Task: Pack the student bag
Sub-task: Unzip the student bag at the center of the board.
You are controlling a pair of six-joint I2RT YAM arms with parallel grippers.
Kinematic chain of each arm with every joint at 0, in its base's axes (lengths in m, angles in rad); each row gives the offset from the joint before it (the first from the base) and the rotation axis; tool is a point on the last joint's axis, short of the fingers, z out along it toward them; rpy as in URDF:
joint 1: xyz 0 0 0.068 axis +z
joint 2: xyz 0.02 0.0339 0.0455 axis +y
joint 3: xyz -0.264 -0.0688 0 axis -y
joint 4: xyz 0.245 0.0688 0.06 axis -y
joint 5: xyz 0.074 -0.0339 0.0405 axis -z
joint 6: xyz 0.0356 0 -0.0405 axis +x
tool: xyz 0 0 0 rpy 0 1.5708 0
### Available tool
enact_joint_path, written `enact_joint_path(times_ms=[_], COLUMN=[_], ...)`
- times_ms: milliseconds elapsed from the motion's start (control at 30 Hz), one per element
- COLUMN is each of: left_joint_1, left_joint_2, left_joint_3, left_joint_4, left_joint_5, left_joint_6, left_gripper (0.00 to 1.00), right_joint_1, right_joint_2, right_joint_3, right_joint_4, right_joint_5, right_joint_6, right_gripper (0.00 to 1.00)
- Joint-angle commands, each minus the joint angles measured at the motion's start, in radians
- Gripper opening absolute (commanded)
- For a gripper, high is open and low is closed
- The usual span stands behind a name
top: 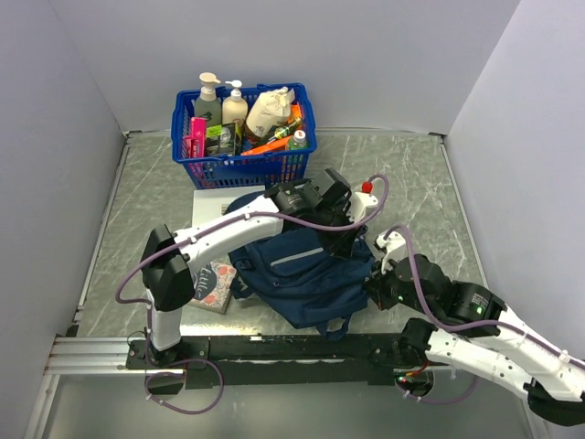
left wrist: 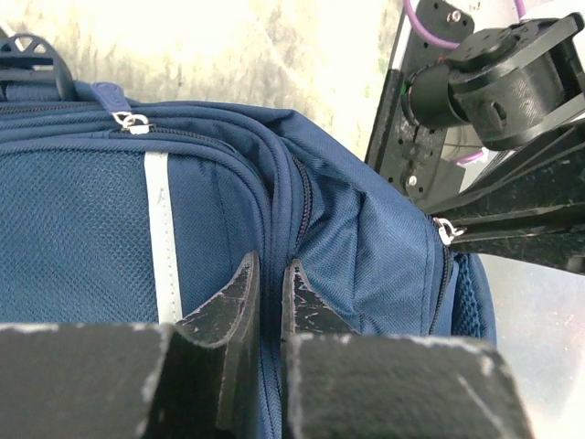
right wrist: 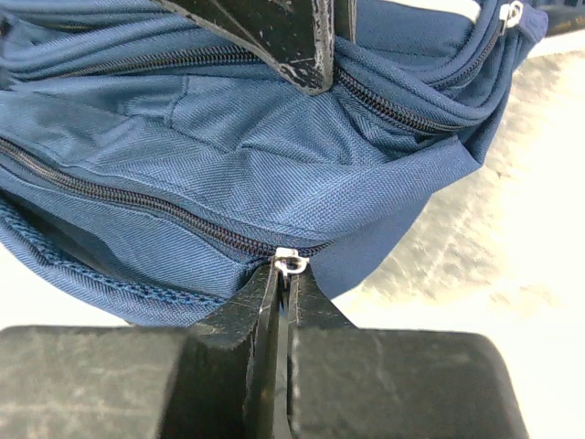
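Right gripper (right wrist: 283, 279) clamped the zipper pull (right wrist: 291, 263) at three o'clock on the student bag (right wrist: 274, 155); left gripper (left wrist: 271, 293), nearly closed, pinched its seam (left wrist: 274, 229).

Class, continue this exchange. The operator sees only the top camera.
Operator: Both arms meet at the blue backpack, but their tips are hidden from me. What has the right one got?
Observer: The right fingers are shut on a silver zipper pull on the backpack.
Operator: And the left one?
Observer: The left fingers pinch a ridge of fabric to the right of the pale stripe.
Operator: Is the right arm's zipper open yet?
Observer: No. In the right wrist view the teeth running up to the pull are meshed shut.
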Motion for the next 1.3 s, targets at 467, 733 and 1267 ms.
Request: enact_joint_path(times_ms=[467,733,1267], left_joint_1=[0.019,0.024,0.036], left_joint_2=[0.014,0.014,-0.25], left_joint_3=[0.154,0.066,0.256], left_joint_4=[0.165,0.245,0.018], left_joint_5=[-0.026,-0.054,-0.314], left_joint_6=[-0.079,-0.113,0.028], left_gripper=[0.01,0.01,0.01], right_joint_1=[0.254,0.46,0.241], right_joint_2=[0.382,0.569,0.453], right_joint_3=[0.268,0.449,0.323], right_joint_4=[-0.124,-0.344,0.005], right_joint_5=[0.285,0.499,0.366], right_joint_6=[0.153,0.294,0.122], right_gripper=[0.0,0.0,0.0])
